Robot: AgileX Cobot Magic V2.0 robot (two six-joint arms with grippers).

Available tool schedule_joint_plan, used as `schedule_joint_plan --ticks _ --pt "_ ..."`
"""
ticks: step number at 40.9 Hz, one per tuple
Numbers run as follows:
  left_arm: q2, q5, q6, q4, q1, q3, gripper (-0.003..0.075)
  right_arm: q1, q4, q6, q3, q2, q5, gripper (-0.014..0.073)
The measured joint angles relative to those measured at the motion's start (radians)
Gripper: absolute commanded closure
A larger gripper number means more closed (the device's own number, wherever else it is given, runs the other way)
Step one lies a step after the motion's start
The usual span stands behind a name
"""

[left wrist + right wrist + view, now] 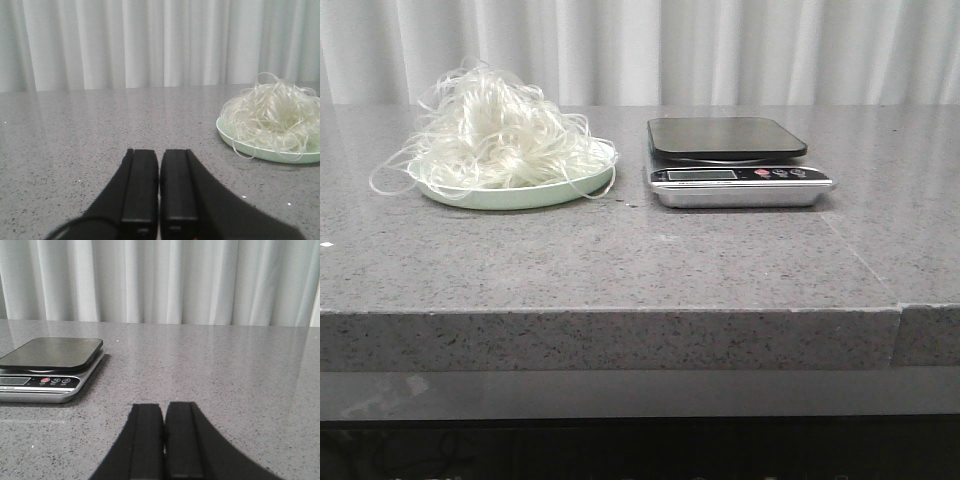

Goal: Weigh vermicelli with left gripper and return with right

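The vermicelli (500,128), a fluffy white tangle of thin strands, is heaped on a pale green plate (520,196) at the table's left. It also shows in the left wrist view (272,116) on the plate (260,150). A kitchen scale (735,160) with a dark, bare platform stands to the plate's right; it shows in the right wrist view (50,367). My left gripper (159,152) is shut and empty, low over the table, well short of the plate. My right gripper (164,407) is shut and empty, apart from the scale. Neither gripper shows in the front view.
The grey speckled stone table (640,260) has a front edge near the camera and a seam at the right (900,320). A white curtain (640,50) hangs behind the table. A few loose strands hang over the plate's rim onto the table (390,180).
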Motion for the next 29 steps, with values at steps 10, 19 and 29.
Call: schedule_joint_plan --ticks 10,19,29 --pt "0.000 -0.047 0.000 0.000 0.000 0.000 0.0575 0.000 0.009 0.000 -0.002 0.000 -0.007 0.0435" --pt "0.000 -0.116 0.000 0.000 0.000 -0.068 0.0575 0.000 0.021 0.000 -0.141 0.000 0.066 0.0435" --pt "0.000 0.017 0.000 0.000 0.000 -0.310 0.0575 0.000 0.023 0.000 -0.386 0.050 0.217 0.0435"
